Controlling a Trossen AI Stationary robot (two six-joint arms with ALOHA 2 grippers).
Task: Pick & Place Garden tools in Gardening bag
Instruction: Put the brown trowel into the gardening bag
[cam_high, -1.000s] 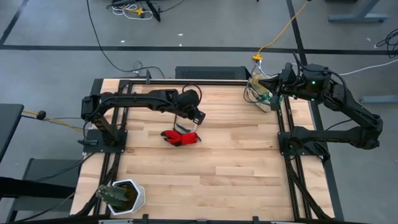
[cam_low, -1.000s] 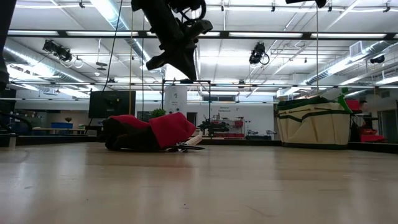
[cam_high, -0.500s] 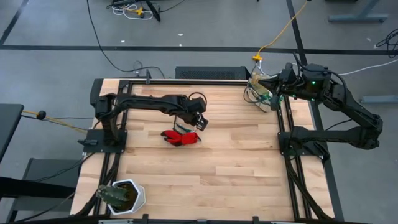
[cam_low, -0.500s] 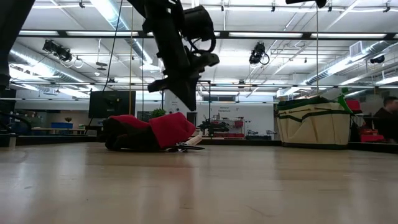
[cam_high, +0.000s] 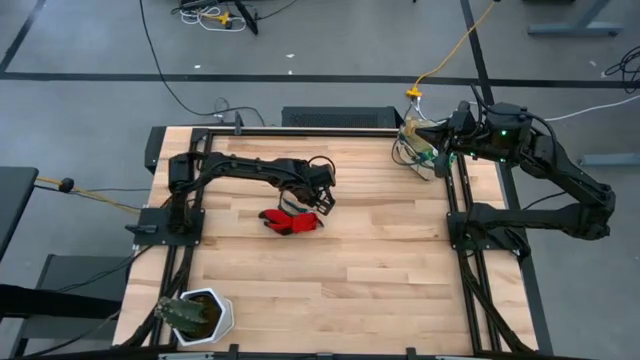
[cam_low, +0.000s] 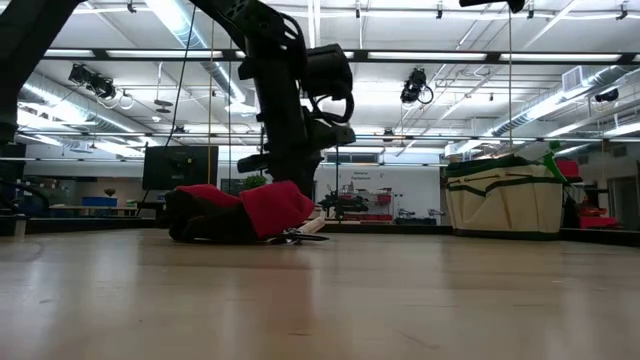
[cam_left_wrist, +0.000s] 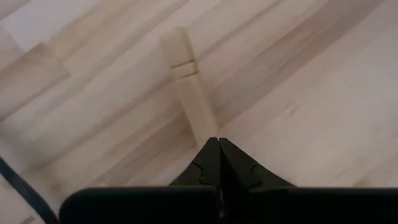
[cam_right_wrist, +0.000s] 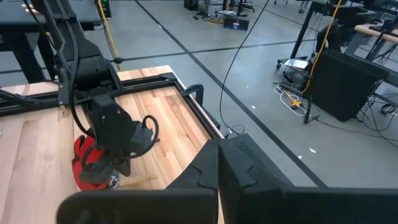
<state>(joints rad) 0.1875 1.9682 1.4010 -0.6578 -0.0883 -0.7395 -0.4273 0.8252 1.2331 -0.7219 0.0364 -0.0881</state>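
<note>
The left gripper (cam_high: 318, 199) has dropped low over the last second, jaws pressed together and holding nothing, right beside the red glove (cam_high: 290, 221) mid-counter. A wooden tool handle (cam_left_wrist: 189, 93) lies just ahead of its tips; probably the next pick. The gardening bag (cam_low: 503, 196) sits at the counter's (cam_high: 340, 290) far right corner, under the right gripper (cam_high: 415, 135), which waits closed and empty.
</note>
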